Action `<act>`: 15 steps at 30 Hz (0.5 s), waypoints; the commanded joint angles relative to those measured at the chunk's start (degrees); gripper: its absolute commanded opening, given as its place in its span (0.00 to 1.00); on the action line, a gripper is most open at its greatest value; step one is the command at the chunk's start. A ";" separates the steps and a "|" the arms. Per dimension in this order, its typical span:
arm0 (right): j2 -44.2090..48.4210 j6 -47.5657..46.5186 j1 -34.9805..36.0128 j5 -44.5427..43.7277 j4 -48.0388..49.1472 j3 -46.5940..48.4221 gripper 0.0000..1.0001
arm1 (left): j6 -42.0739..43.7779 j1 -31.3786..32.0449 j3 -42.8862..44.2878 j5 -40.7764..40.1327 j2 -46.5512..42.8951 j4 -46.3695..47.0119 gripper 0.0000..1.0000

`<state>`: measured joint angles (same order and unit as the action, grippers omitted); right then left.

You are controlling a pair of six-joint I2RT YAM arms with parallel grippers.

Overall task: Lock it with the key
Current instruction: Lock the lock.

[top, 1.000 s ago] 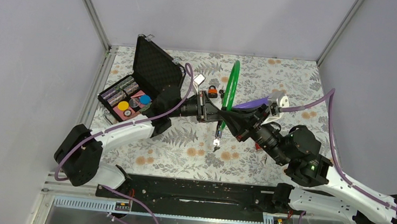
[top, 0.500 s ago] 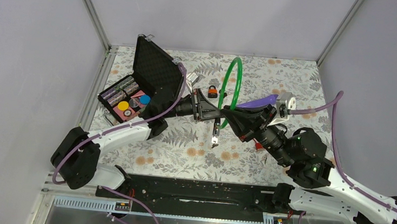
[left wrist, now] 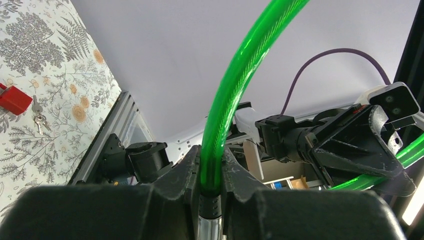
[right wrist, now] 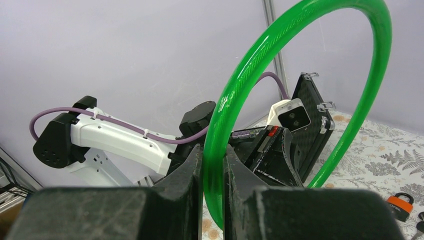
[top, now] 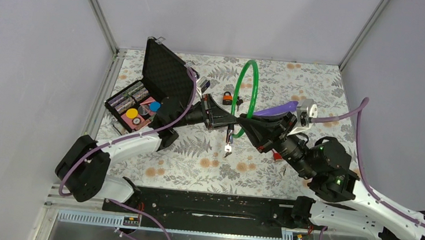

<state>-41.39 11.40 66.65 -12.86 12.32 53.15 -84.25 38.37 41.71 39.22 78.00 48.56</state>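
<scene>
Left gripper (left wrist: 211, 167) clamped on one glossy green cable loop (right wrist: 227, 97) at its metal end, right gripper (right wrist: 212, 162) pinching the same round cable, above counter (top: 194, 165) middle, keys (top: 228, 151) dangling below, one orange padlock (top: 227, 98) near far edge, one open black case (top: 165, 75), far-left corner.

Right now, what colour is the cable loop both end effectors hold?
Bright green; the cable loop shows best in the right wrist view.
</scene>
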 commanded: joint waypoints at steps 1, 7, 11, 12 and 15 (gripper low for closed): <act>-2.29 -1.35 -0.29 -4.10 -1.67 2.17 0.00 | -1.11 -0.02 2.29 1.10 -3.23 6.28 0.00; -6.78 -2.33 -0.27 -7.64 -2.97 4.39 0.00 | 0.32 0.13 2.93 1.50 -5.39 3.76 0.00; -7.76 -3.10 -0.28 -12.95 -1.77 2.86 0.00 | 0.04 0.08 3.18 1.91 -6.90 3.83 0.00; -7.78 -3.21 -0.29 -14.66 -1.45 2.36 0.00 | -0.03 0.12 3.26 1.99 -7.30 3.87 0.00; -7.51 -3.25 -0.30 -18.13 -0.99 0.99 0.00 | -0.31 0.12 3.80 2.00 -8.35 3.49 0.00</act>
<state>-48.25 11.40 66.74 -20.18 14.04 56.51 -81.91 38.13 41.71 39.20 75.29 42.50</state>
